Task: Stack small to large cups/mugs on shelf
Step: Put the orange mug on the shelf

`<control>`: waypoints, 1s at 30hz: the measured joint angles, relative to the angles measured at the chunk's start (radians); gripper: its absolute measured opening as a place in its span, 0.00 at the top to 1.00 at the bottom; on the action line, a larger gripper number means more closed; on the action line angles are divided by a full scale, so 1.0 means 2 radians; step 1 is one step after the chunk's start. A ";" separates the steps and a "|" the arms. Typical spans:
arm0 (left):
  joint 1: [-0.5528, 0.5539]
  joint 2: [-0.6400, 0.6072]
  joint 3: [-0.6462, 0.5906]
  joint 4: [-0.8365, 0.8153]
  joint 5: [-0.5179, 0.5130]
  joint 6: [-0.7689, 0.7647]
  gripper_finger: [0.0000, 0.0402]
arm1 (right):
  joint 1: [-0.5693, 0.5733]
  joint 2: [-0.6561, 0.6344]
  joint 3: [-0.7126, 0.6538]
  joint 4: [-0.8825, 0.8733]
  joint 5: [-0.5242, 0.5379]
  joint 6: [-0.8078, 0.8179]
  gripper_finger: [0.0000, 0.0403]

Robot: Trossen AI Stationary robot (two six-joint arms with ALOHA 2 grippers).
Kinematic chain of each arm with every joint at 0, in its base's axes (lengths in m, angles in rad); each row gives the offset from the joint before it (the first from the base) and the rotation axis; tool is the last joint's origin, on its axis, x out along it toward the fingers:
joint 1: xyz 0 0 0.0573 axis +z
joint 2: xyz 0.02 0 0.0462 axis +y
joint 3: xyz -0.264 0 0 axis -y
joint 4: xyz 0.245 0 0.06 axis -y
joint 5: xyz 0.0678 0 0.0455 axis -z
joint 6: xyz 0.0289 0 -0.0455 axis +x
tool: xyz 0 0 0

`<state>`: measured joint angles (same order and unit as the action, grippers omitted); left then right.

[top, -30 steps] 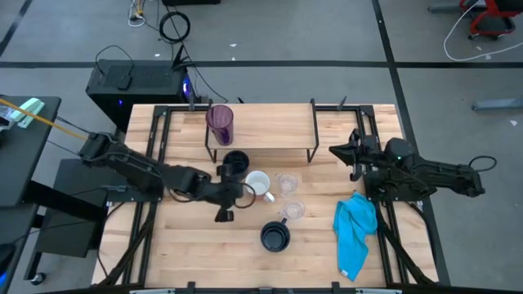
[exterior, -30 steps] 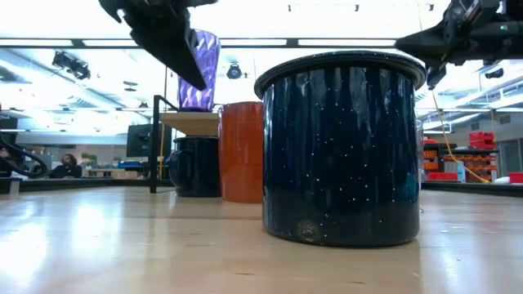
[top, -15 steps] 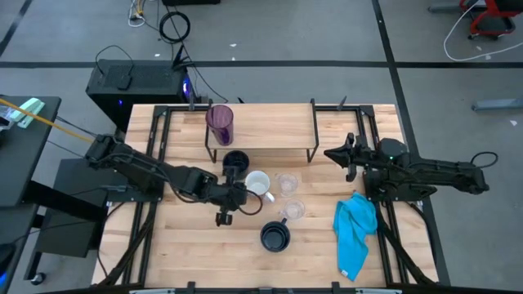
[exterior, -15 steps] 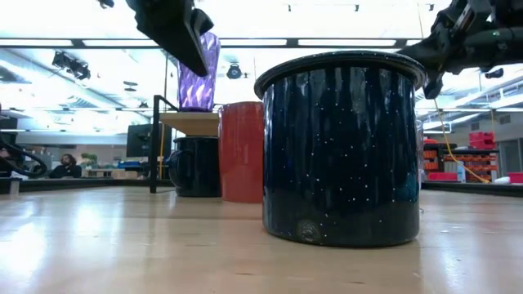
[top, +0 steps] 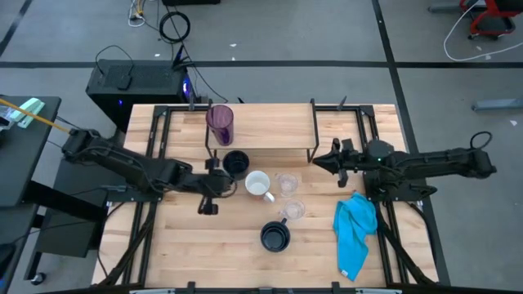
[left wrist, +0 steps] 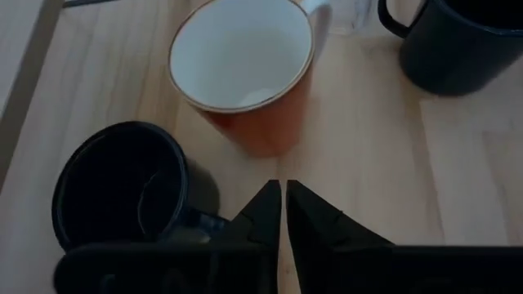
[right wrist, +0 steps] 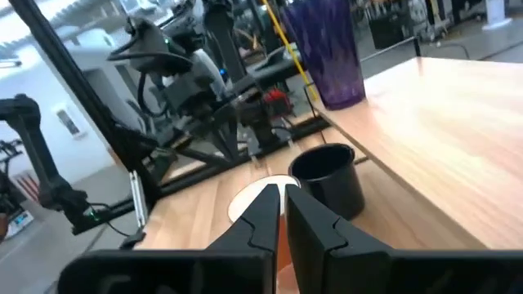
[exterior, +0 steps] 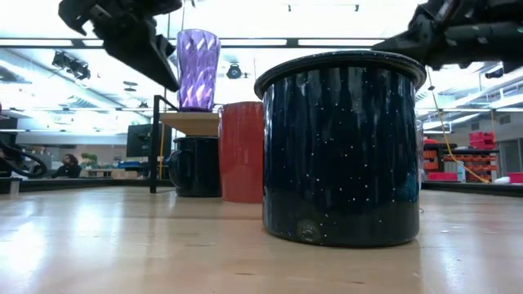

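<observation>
Fingers of my left gripper [top: 232, 185] are pressed together with nothing between them, hovering above the table [top: 188, 245] just in front of the shelf's near left leg, close to the dark mug [top: 235, 162] that stands on the table at that corner. On the shelf [top: 270, 131] itself, at its left end, stands the purple tumbler [top: 220, 122], upright. Just in front of the shelf, right of the dark mug, sits the white-and-orange mug [top: 257, 184], open side up, and beside it one clear glass [top: 287, 182]. A second clear glass [top: 292, 211] stands farther out from the shelf, and the other dark mug [top: 274, 238] farther still, toward the table's near edge. My right gripper [top: 319, 161] hangs off the shelf's right end, fingers shut on nothing, pointing toward the shelf. Right of all this, away from the shelf, a blue cloth [top: 355, 230] lies crumpled on the table
</observation>
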<state>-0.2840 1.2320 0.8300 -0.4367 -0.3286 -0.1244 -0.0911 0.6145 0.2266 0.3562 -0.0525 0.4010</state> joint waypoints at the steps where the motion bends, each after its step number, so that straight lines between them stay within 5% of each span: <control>1: 0.000 -0.009 -0.012 0.012 0.000 0.000 0.93 | 0.001 0.012 0.009 0.000 0.000 -0.001 0.93; 18: 0.000 -0.198 -0.125 0.075 -0.013 -0.013 0.95 | 0.019 0.227 0.218 -0.055 0.000 -0.080 0.93; 25: 0.000 -0.281 -0.197 0.139 -0.021 -0.013 0.98 | 0.028 0.310 0.311 -0.164 0.000 -0.097 0.93; 30: 0.001 -0.328 -0.217 0.152 -0.075 -0.011 0.95 | 0.040 0.369 0.384 -0.247 -0.001 -0.127 0.93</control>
<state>-0.2825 0.5753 0.3958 -0.1336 -0.4789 -0.1459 -0.0116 1.3520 0.9941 -0.1371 -0.0536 0.1467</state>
